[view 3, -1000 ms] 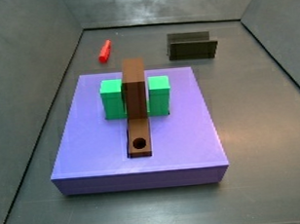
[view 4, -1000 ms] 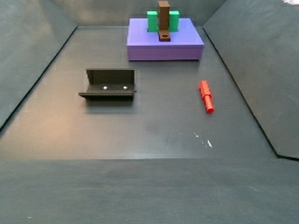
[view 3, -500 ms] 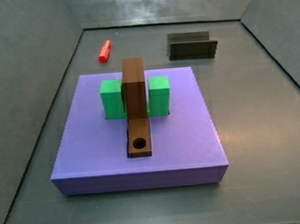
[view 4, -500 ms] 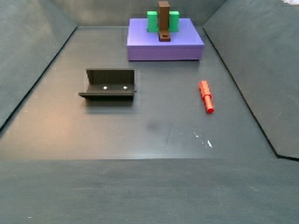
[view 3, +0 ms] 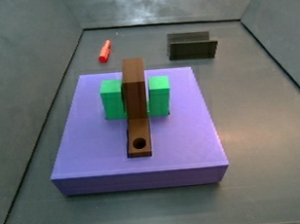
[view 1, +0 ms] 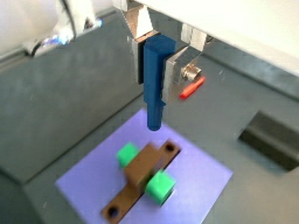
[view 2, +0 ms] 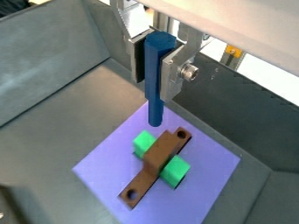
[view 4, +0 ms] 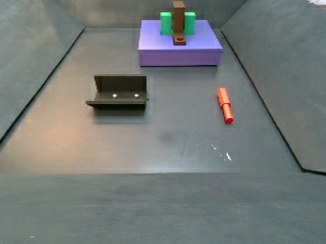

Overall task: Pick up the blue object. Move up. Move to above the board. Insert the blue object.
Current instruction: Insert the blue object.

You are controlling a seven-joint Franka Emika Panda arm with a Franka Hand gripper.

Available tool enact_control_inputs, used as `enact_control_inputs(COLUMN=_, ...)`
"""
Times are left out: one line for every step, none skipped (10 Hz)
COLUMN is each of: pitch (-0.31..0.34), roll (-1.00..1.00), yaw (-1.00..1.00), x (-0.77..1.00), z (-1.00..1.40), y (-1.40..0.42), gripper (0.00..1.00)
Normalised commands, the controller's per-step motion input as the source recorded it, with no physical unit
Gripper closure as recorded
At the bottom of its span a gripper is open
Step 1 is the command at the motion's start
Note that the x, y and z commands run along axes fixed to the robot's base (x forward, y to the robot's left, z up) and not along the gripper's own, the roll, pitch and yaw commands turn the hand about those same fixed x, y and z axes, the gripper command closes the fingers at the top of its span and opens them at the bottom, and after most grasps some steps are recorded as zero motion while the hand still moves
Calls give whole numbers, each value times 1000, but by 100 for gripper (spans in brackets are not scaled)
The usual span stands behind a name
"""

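Fingers (view 1: 184, 63) of the gripper (view 1: 162, 48) clamp the blue object's (view 2: 156, 77) top end; it hangs vertically below the hand, high above the board (view 2: 155, 165). Likely light, rigid and smooth, so an upper-end grip may let it swing or slip.

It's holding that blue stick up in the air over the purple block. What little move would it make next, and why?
Probably a small sideways shift: the gripper holds the blue object upright in its jaws, high above the board, and the rod's tip hangs nearer the green block than the hole at the board's far end.
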Motion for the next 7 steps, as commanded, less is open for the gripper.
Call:
enact_control_inputs(pitch=-147, roll=-44, yaw=149, x=-100, z=-603, y=-591, gripper=100)
enact_control_inputs(pitch=-104, roll=-13, yaw=297, x=-86, z=-380, y=-629, gripper=100)
enact_control_inputs(pitch=-84, roll=0, yaw=251, x=-97, z=-337, y=-549, gripper=100)
enact_control_inputs(pitch=-64, roll=0, yaw=177, x=-57, z=-337, y=-420, gripper=100)
enact_control_inputs(pitch=-79, roll=0, yaw=131, x=0, z=-349, y=-349, gripper=100)
enact_control_inputs(pitch=-64, roll=120, yaw=146, x=0, z=-489, y=-263, gripper=100)
enact_control_inputs(pitch=-50, roll=99, yaw=117, x=0, z=-506, y=-257, gripper=100)
